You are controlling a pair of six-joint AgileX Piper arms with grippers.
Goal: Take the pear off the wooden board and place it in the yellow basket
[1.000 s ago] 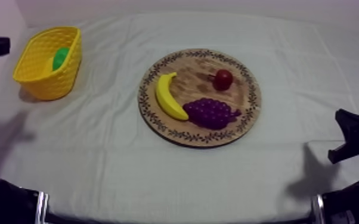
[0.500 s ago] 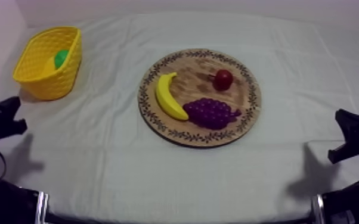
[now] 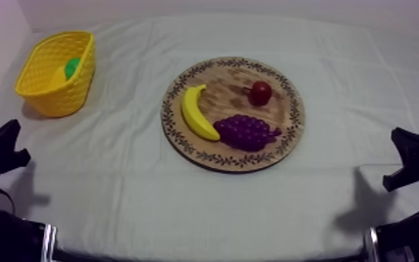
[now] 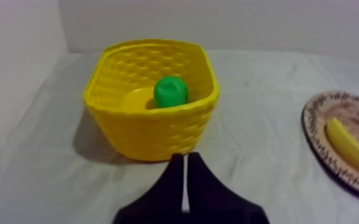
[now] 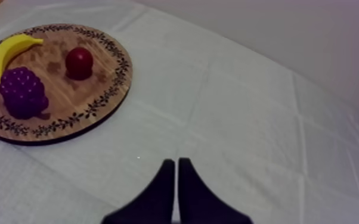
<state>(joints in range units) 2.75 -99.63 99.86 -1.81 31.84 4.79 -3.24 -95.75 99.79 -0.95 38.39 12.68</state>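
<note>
The pear (image 4: pixel 171 91) lies in the yellow basket (image 3: pixel 52 101) at the wooden board's (image 3: pixel 226 90) ten o'clock, half hidden by its wall from above; my left gripper (image 4: pixel 185 158), pinched narrow and empty like my right gripper (image 5: pixel 175 162), has drawn back to the basket's seven o'clock.

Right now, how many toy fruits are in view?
4: banana, grapes and small red fruit on the board; pear in the basket, whose near wall might hide more.

A creased grey-white cloth (image 3: pixel 184 209) spreads under soft, even light — a plain pale wall (image 4: pixel 247 24) rises behind it.
</note>
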